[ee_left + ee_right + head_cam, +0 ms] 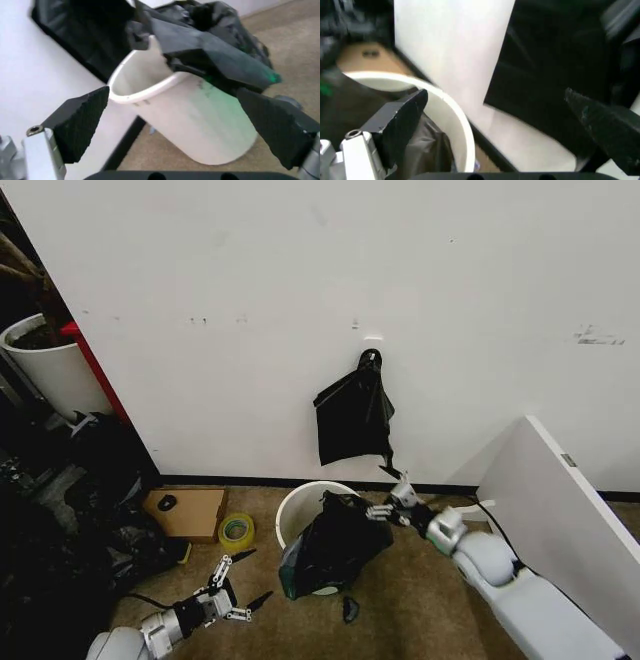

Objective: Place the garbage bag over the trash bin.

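Right gripper (392, 508), fingers spread, beside the garbage bag (330, 548) draped half over the trash bin (300, 505); left gripper (238, 592) spread, idle.

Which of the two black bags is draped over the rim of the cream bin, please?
The loose, crinkly garbage bag slumped over the near side of the trash bin, beside the right gripper. The other, a flat black bundle, hangs on the wall above.

White glossy arm shells, silver wrist joints, black ribbed end effector pads (80, 127)
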Controlling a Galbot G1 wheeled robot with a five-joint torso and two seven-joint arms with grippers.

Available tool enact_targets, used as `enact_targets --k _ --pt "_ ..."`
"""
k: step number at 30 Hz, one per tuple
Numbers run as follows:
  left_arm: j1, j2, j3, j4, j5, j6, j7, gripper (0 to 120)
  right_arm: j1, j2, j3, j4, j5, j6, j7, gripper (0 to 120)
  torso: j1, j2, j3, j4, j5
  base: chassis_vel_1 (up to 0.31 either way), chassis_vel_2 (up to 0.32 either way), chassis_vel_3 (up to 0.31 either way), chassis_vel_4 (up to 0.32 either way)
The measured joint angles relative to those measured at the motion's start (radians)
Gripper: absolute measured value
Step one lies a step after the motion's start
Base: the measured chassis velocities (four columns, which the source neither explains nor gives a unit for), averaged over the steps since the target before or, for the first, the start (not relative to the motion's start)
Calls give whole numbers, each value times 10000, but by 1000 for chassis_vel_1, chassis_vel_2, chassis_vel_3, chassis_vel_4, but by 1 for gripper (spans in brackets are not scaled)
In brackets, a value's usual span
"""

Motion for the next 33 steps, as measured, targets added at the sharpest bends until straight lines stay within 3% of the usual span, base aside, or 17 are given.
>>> enact_targets --k 2,6,10,12,14,18,24,33 --pt "94 -152 -262 -40 -110 -58 -26 100 869 327 32 -569 -702 -749 -1498 100 0 0 1 7 -2 0 0 0 0" --pt "178 -332 -467 -46 -126 -109 -85 100 1676 551 -8 -1245 -1060 -66 -2833 100 1 0 1 2 -6 0 0 0 0" --pt "186 -449 -511 29 -134 -115 -178 100 2084 620 -246 -1475 -1105 163 -3041 100 0 0 0 2 -5 0 0 0 0" --pt "171 -510 -488 82 -134 -115 -231 100 2352 721 -605 -1651 -1499 141 -2431 100 0 0 0 -7 -8 0 0 0 0" --pt "181 -600 -453 90 -105 -116 -285 100 2725 895 -1250 -1709 -2032 -863 -1269 100 0 0 0 -2 -2 0 0 0 0" --pt "209 -717 -410 61 -38 -114 -443 100 3297 1266 -1527 -1979 -2771 -2168 -1909 100 0 0 -2 2 -10 0 0 0 0" --pt "303 -803 -434 38 -11 -109 -577 100 3945 1913 -1875 -3244 -4012 -1793 -3234 100 0 0 0 0 -7 0 0 0 0" --pt "459 -883 -512 86 6 -104 -652 100 4196 2564 -1796 -4607 -4531 -1652 -3535 100 0 0 0 -2 -4 0 0 0 0"
